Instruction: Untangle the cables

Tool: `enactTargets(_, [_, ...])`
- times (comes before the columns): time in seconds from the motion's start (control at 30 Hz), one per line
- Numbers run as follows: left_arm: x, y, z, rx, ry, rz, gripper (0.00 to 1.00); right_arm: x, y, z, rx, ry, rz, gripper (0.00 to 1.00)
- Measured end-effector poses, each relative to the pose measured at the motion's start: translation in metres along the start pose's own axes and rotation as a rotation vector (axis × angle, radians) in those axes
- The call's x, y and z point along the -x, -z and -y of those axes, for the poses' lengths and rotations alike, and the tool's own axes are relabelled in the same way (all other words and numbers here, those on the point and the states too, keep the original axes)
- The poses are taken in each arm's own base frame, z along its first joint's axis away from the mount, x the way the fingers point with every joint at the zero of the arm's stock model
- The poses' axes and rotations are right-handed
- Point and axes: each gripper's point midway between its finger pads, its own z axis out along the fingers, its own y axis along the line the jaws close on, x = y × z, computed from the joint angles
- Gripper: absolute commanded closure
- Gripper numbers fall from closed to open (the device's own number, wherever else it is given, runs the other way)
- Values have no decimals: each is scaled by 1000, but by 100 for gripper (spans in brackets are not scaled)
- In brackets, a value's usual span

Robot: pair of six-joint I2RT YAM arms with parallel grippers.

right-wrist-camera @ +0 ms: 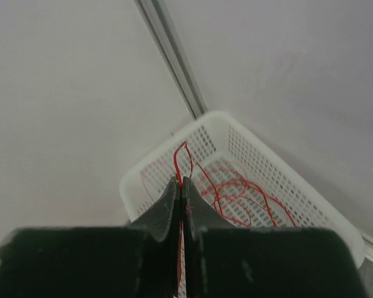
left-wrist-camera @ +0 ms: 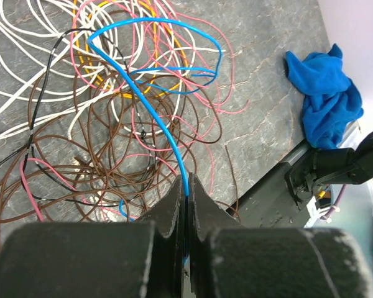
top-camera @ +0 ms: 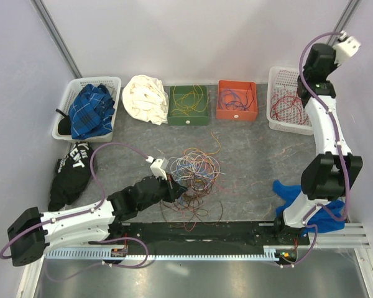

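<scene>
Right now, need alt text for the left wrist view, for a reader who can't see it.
The left hand is shut on a blue cable that loops away over a tangle of brown, pink, white and yellow cables lying on the grey table. A crumpled blue cloth lies at the right, near the table's edge.

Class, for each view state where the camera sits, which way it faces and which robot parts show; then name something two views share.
Top external: fixed above and behind, looking down on table, left arm, right arm.
Left wrist: on left arm, facing down at the cable tangle; left gripper shut on a blue cable.
Right wrist: raised, facing down into a white basket; right gripper pinching a red cable.
Top and left wrist share blue cloth.
</scene>
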Motion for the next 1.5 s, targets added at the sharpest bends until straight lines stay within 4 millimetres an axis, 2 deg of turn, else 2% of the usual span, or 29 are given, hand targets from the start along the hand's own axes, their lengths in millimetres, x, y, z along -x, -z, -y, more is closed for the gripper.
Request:
enactTargets(0.03, [-1,0,-1,3,-1,-3,98,-24,-6,5,-2,20,-45,41])
enactTargets(0.1, [-3,-1,-2,10,-3,-9,98,-68,-16,13,-5,50,-134,21])
enactTargets(0.17, [-4,-2,-4,15,-4,-13,98,-109,-23,19,-8,85,-225,10])
enactTargets(0.2, [-5,-2,-4,18,-5,-15,98,-122,-22,21,-7,91,-253,6])
enactTargets(0.23, [-5,-3,-5,20,-6,-16,98,-133,-20,23,-5,97,-276,5])
enactTargets(0.3, [-4,-3,-5,27,-7,-15,98,-139,-8,22,13,98,-294,4])
enactTargets(0.33, [-3,-4,-5,33,-8,-16,98,-135,-1,15,37,86,-292,4])
enactTargets(0.4, [3,-4,0,36,-15,-9,98,-113,16,-4,97,46,-261,4])
enactTargets(0.47, [16,-5,10,34,-26,12,98,-75,44,-31,188,-29,-203,3])
enactTargets(0.53, [33,-4,24,18,-42,41,98,-34,82,-56,302,-117,-145,2])
enactTargets(0.6, [59,0,46,-6,-64,89,98,5,127,-73,427,-204,-102,2])
enactTargets(0.67, [90,6,70,-37,-88,154,98,36,169,-80,555,-277,-76,2])
enactTargets(0.77, [135,20,103,-77,-118,251,98,51,209,-72,677,-339,-62,3])
enactTargets(0.8, [151,25,114,-88,-127,284,98,47,220,-68,709,-347,-72,4])
enactTargets(0.9, [193,37,143,-112,-150,366,98,15,249,-56,798,-345,-145,5])
enactTargets(1.0, [223,42,163,-122,-167,417,98,-33,269,-41,843,-305,-248,6])
enactTargets(1.1, [243,36,175,-116,-187,438,98,-74,286,-28,876,-259,-343,7])
enactTargets(1.23, [258,20,181,-114,-205,423,98,-112,306,-27,952,-212,-457,7])
enactTargets(1.3, [262,12,181,-120,-211,401,98,-127,323,-31,1019,-195,-514,5])
enactTargets(1.37, [264,6,181,-127,-216,381,98,-136,345,-37,1105,-180,-557,4])
enactTargets(1.5, [263,2,186,-161,-226,341,98,-141,394,-55,1294,-149,-594,2])
